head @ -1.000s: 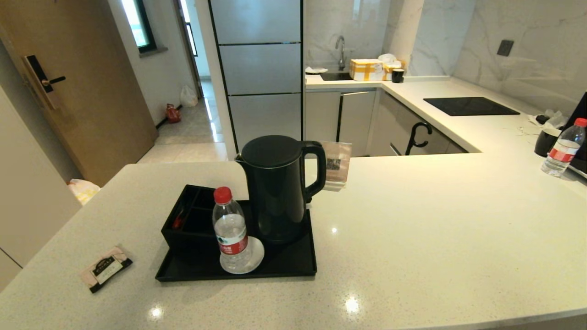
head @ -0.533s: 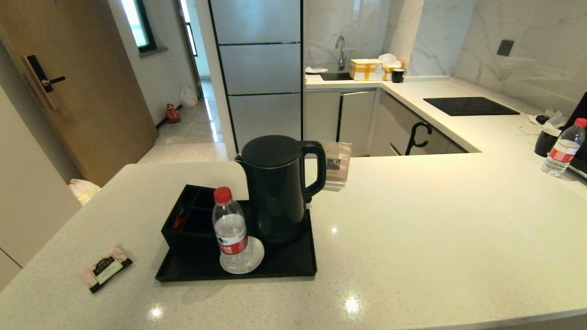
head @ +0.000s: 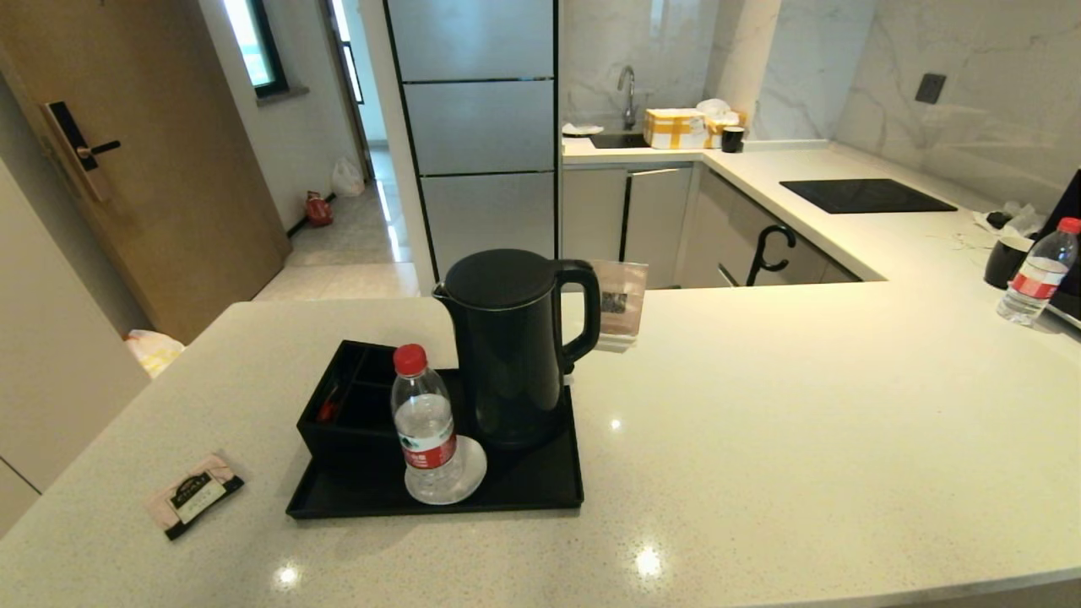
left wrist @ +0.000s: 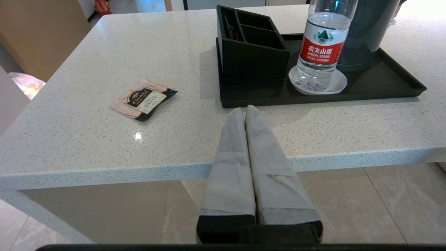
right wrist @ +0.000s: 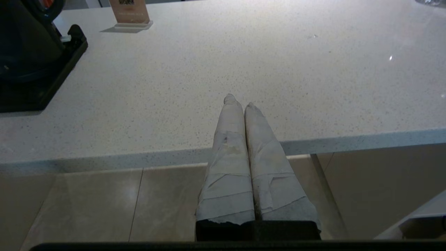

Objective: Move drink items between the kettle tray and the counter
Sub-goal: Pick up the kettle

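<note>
The tall black kettle (head: 511, 346) stands on the black kettle tray (head: 540, 490), beside the divided box (head: 346, 405). On the beige counter (head: 802, 422), left of the tray, lies the pale-pink tea sachet (head: 194, 496), which the left wrist view also shows, the sachet (left wrist: 143, 99) lying flat. My left gripper (left wrist: 245, 109) is shut and empty, hanging off the counter's near edge just short of the tray (left wrist: 383, 83). The right gripper (right wrist: 239, 101) is shut and empty too, at the near edge right of the tray (right wrist: 45, 87). Neither arm shows in the head view.
A clear red-capped water bottle (head: 426, 431) stands on a white coaster at the tray's front. A small card stand (head: 621, 314) sits behind the kettle. Another bottle (head: 1037, 272) and a dark cup (head: 1005, 260) are at the far right, near the black hob (head: 866, 196).
</note>
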Controlling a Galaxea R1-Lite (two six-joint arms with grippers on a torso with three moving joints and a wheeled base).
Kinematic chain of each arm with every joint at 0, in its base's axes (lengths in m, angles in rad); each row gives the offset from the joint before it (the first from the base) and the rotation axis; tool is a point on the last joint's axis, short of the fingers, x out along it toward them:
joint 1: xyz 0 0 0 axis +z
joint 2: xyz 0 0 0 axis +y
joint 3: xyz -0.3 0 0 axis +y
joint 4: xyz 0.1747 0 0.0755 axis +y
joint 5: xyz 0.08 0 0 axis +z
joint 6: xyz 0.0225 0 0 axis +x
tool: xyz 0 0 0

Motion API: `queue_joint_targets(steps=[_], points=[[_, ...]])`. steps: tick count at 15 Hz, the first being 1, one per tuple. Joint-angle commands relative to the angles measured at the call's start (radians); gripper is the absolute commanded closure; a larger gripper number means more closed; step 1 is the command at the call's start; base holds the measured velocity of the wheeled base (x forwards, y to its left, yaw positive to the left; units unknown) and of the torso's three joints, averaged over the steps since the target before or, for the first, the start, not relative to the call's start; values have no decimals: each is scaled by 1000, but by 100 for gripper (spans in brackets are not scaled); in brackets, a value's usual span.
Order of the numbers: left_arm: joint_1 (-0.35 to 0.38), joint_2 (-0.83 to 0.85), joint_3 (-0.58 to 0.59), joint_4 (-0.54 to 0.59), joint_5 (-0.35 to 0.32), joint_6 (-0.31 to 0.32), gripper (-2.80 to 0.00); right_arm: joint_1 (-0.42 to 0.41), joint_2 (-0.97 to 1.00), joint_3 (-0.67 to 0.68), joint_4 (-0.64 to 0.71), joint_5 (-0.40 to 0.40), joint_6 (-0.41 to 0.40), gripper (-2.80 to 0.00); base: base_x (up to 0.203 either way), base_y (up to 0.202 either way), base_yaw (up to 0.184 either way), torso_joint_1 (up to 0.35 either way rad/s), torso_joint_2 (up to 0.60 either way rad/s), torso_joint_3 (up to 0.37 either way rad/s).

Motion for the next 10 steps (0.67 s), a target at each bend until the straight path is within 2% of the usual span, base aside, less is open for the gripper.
queue_joint_targets(steps=[1, 3, 5, 8, 10], points=[[0, 0, 0, 0, 0, 0, 0, 0, 34, -65, 32, -1, 4, 0, 0, 0, 0, 0, 0, 0], [0, 0, 0, 0, 0, 0, 0, 4, 143, -253, 119, 19, 69, 0, 0, 0, 0, 0, 0, 0], [0, -2, 0, 0, 0, 0, 0, 8, 366, -406, 204, 68, 125, 0, 0, 0, 0, 0, 0, 0], [0, 0, 0, 0, 0, 0, 0, 13, 656, -510, 205, 193, 170, 0, 0, 0, 0, 0, 0, 0], [0, 0, 0, 0, 0, 0, 0, 35, 818, -554, 173, 240, 186, 0, 0, 0, 0, 0, 0, 0]])
